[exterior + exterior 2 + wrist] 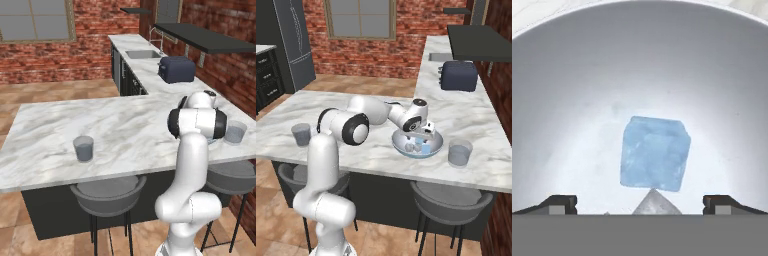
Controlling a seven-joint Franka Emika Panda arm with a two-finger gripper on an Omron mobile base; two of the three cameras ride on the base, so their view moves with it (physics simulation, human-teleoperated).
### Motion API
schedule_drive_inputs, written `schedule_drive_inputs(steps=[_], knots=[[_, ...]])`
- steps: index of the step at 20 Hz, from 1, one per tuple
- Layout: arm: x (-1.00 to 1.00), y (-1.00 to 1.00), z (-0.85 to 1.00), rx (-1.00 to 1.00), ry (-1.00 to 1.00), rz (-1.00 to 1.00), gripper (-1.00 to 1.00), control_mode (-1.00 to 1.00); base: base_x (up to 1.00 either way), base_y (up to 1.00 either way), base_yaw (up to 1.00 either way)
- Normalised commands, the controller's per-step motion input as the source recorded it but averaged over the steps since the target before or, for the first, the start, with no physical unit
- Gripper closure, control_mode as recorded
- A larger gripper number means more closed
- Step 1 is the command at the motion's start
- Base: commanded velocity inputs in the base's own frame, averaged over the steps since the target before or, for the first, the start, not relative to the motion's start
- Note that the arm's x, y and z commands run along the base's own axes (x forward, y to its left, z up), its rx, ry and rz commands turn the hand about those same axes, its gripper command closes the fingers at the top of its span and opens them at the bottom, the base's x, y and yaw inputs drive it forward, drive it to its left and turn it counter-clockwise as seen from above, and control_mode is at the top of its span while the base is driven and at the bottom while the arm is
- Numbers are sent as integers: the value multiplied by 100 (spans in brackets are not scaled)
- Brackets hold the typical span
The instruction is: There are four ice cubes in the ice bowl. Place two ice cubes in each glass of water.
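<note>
The ice bowl (399, 146) is a wide pale dish on the marble counter, and its inner wall (572, 100) curves around the hand view. My gripper (419, 142) reaches down into it, open, with nothing between its fingers (560, 204). A pale blue ice cube (655, 152) lies on the bowl floor just ahead of the fingertips, midway between them. The corner of another ice cube (654, 204) pokes up at the bottom edge. Ice cubes (424, 148) show beside the hand. One glass of water (460, 152) stands right of the bowl, the other glass of water (301, 134) far left.
The two glasses also appear as the left one (83, 148) and the right one (235, 132), either side of my arm. A dark toaster (458, 76) sits further back on the counter, with a sink (143, 54) beyond. Stools (451, 202) stand under the counter's front edge.
</note>
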Motion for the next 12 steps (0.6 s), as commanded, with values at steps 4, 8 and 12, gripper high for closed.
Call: schedule_drive_inputs(steps=[4,8,12], knots=[[44,0,-28,0,0,0,-100,-100,0,0,0],[39,-9,-18,0,0,0,-100,-100,0,0,0],[26,-23,-14,0,0,0,-100,-100,0,0,0]])
